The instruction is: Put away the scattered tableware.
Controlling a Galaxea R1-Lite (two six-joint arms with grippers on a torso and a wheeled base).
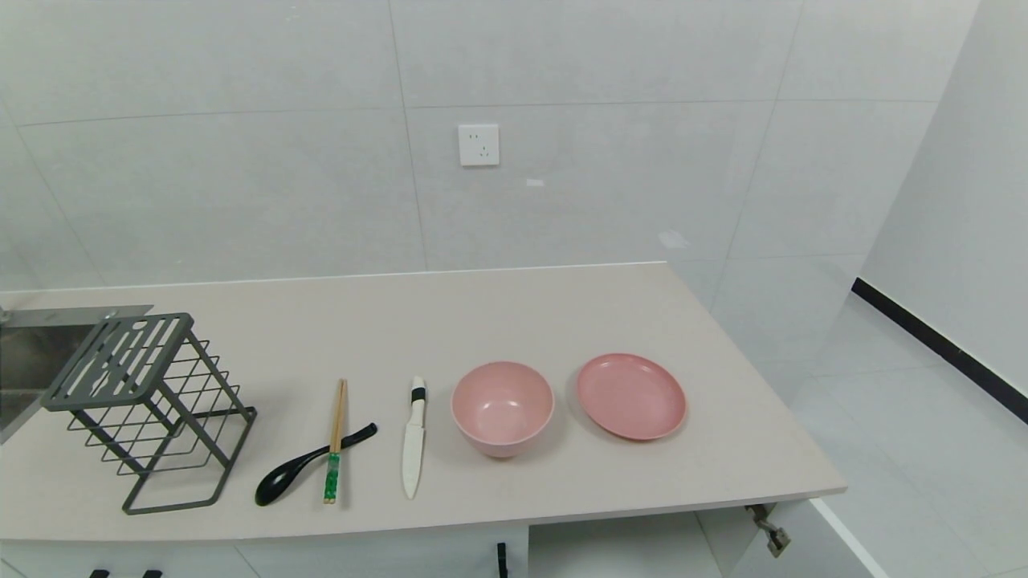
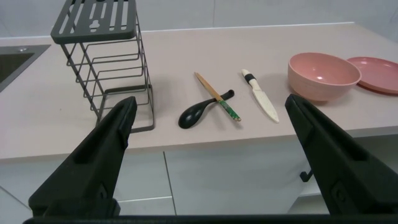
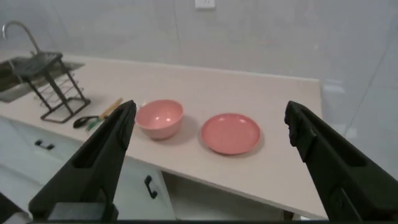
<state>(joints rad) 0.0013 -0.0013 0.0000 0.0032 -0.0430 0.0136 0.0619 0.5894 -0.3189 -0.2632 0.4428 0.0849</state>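
Note:
Along the front of the beige counter (image 1: 482, 321) lie a black spoon (image 1: 309, 464), a pair of wooden chopsticks (image 1: 335, 441) crossing its handle, a white knife (image 1: 414, 437), a pink bowl (image 1: 502, 406) and a pink plate (image 1: 631, 396). A dark wire rack (image 1: 148, 401) stands at the left. My left gripper (image 2: 208, 118) is open, held off the counter's front edge, facing the spoon (image 2: 199, 112), the chopsticks (image 2: 217, 96) and the knife (image 2: 260, 95). My right gripper (image 3: 208, 124) is open too, farther back, looking at the bowl (image 3: 159, 118) and the plate (image 3: 231, 132).
A steel sink (image 1: 36, 353) sits at the counter's far left behind the rack. White cabinet fronts (image 2: 217, 180) run under the counter, and one door (image 1: 811, 538) below its right end hangs open. A tiled wall with a socket (image 1: 479, 144) backs the counter.

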